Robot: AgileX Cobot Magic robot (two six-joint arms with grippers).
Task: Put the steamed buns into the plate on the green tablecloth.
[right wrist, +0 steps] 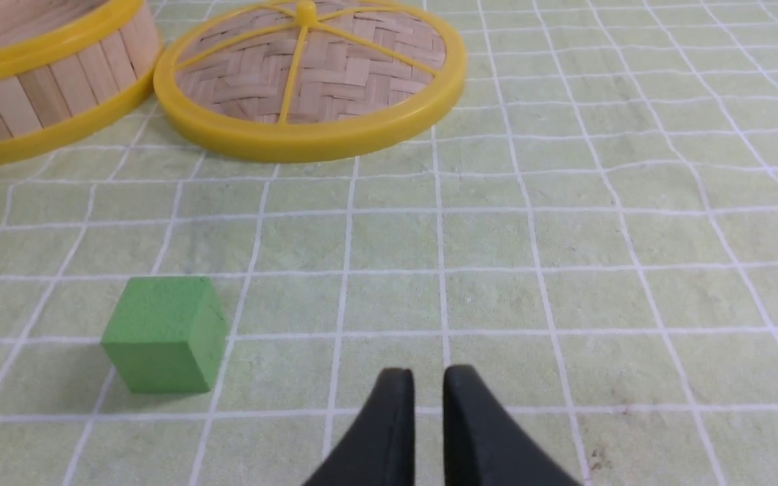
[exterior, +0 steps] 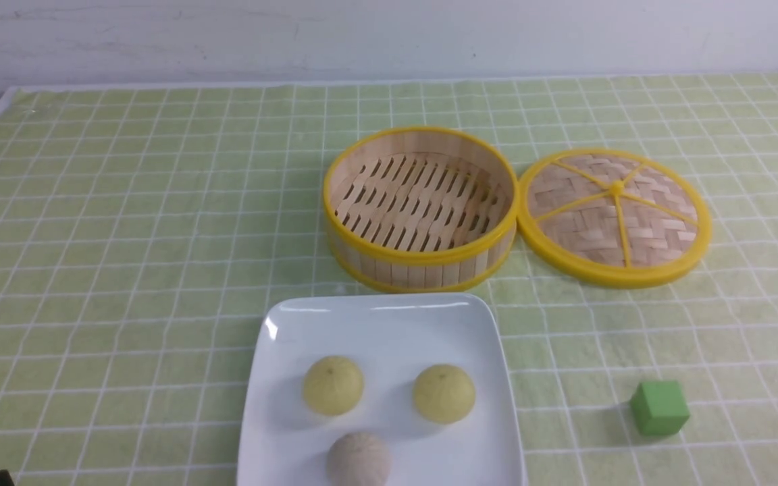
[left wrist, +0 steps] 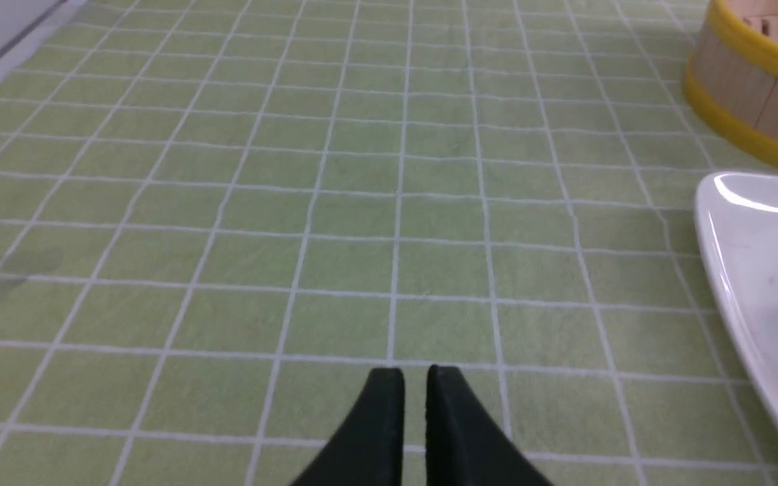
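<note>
Buns, small, round and domed, two pale yellow (exterior: pixel 333 385) (exterior: pixel 444 393), one greyish (exterior: pixel 358 460), on glossy white square plate (exterior: pixel 382 324); probably light, soft; best gripped gently at mid-sides. Left gripper (left wrist: pixel 415 372), right gripper (right wrist: pixel 429 374): fingertips slightly apart, empty.

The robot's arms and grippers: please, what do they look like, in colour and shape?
The left gripper and the right gripper each show two dark, narrow, blunt-ended fingers. No markings can be made out on them. Of the arms, only a dark piece in the front view's lower left corner shows.
</note>
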